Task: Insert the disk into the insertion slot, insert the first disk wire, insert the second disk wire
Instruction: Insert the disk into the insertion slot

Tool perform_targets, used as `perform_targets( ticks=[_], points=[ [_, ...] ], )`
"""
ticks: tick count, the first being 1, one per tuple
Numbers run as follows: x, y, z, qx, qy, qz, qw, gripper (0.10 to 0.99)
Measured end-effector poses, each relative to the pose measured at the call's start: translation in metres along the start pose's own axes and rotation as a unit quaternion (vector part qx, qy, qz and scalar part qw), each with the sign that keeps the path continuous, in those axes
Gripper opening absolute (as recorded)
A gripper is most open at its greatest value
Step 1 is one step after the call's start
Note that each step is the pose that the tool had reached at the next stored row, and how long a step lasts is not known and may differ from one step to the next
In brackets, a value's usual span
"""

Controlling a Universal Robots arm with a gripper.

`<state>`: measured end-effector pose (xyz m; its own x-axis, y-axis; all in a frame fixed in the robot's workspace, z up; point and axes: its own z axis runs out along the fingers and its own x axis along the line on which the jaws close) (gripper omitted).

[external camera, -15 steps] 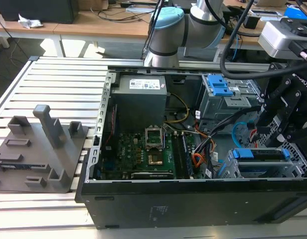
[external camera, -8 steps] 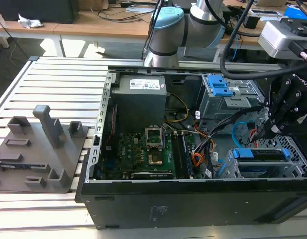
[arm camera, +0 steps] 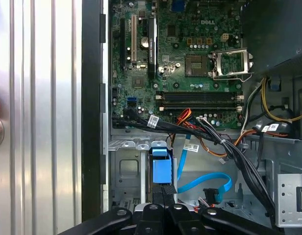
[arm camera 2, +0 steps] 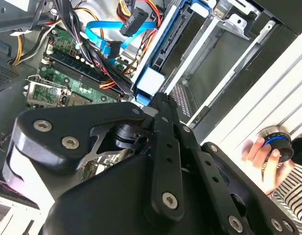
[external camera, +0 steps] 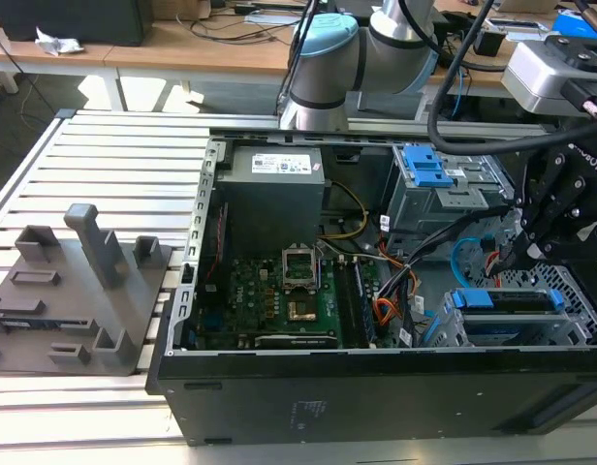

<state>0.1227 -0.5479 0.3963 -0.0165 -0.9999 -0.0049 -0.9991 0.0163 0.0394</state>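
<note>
Up close, in the first wrist view, the black metal end effector [arm camera: 164,192] has its two slim fingers drawn together. Their tips meet the end of the flat silver-grey disk [arm camera: 161,169] in its bright blue plastic caddy. We cannot tell whether they pinch that frame or merely press on it. In the second wrist view we see the same end effector [arm camera 2: 158,98] touching the blue end of the disk [arm camera 2: 152,81], which is seen edge-on. The disk sits between the walls of the boxy grey perforated-metal insertion slot [arm camera: 124,169].

Just beside the slot we see a flat light-blue ribbon cable [arm camera: 205,181] curling to a black plug [arm camera: 213,193] that lies loose, apart from the disk. A thick bundle of black cables [arm camera: 224,147] crosses above it, with red, orange and yellow leads mixed in. Beyond them lies the green motherboard [arm camera: 190,49].

In the second wrist view, outside the case, a person's hand [arm camera 2: 259,156] in a striped sleeve holds a round black knob with a blue ring [arm camera 2: 277,142].

From the exterior view, we see the end effector [external camera: 531,247] hanging over the disk [external camera: 500,301] in the insertion slot [external camera: 575,291], at the near corner on that view's right of the open black computer case [external camera: 376,397]. Farther back stands a taller grey bay with a blue latch [external camera: 424,167], and beside it a grey box-shaped power supply [external camera: 274,194]. The case rests on a slatted aluminium counter [external camera: 134,174], where a grey plastic fixture with upright posts [external camera: 85,291] stands well apart on that view's left.
</note>
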Motion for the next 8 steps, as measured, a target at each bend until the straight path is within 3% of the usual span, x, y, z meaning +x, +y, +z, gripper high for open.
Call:
perform_targets(
  ticks=[4, 8],
  points=[
    [-0.0001, -0.0071, 0.0004, -0.0005, 0.0001, 0.0, 1.0, 0.106],
    [-0.0001, -0.0103, 0.011, -0.0006, 0.0001, 0.0, 1.0, 0.106]
  ],
)
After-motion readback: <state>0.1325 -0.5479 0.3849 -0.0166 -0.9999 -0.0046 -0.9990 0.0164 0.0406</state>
